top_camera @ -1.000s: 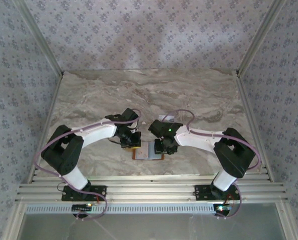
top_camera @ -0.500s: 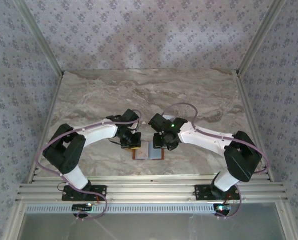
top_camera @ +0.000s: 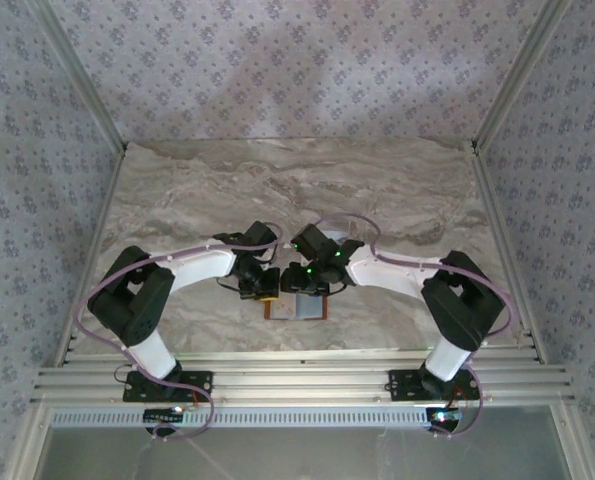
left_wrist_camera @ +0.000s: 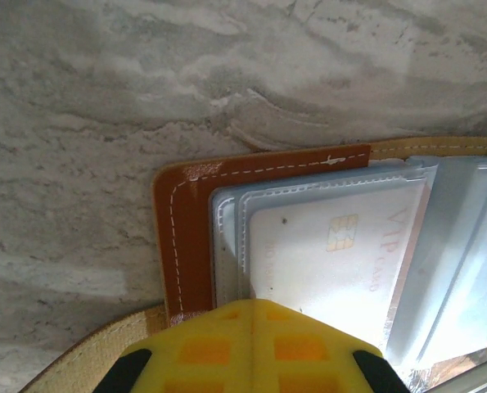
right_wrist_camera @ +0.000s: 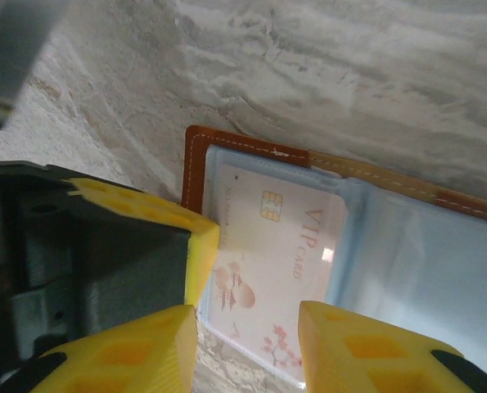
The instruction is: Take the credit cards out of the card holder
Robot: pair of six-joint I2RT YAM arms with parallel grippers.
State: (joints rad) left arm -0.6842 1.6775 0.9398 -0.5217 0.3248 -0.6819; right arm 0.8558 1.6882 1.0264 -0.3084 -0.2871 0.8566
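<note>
Left gripper: your left gripper (left_wrist_camera: 251, 348) is closed tight with the holder's leather edge between its fingers. The tips pinch the holder's left end, which looks like a steadying hold.
Holder: the small flat brown leather card holder (top_camera: 297, 308) lies open on the grey marble table (top_camera: 277, 190) between your two grippers, long side across the table.
Card: the pale white plastic card with the gold chip (right_wrist_camera: 268, 254) is in the left clear sleeve, not yet out.
Right gripper: your right gripper (right_wrist_camera: 247, 348) is partly open and straddles the card's near short end. Can't tell if the pads touch.
Axis: the card's long axis points straight at the right gripper, so pull along it.
Nearer arm: right.
</note>
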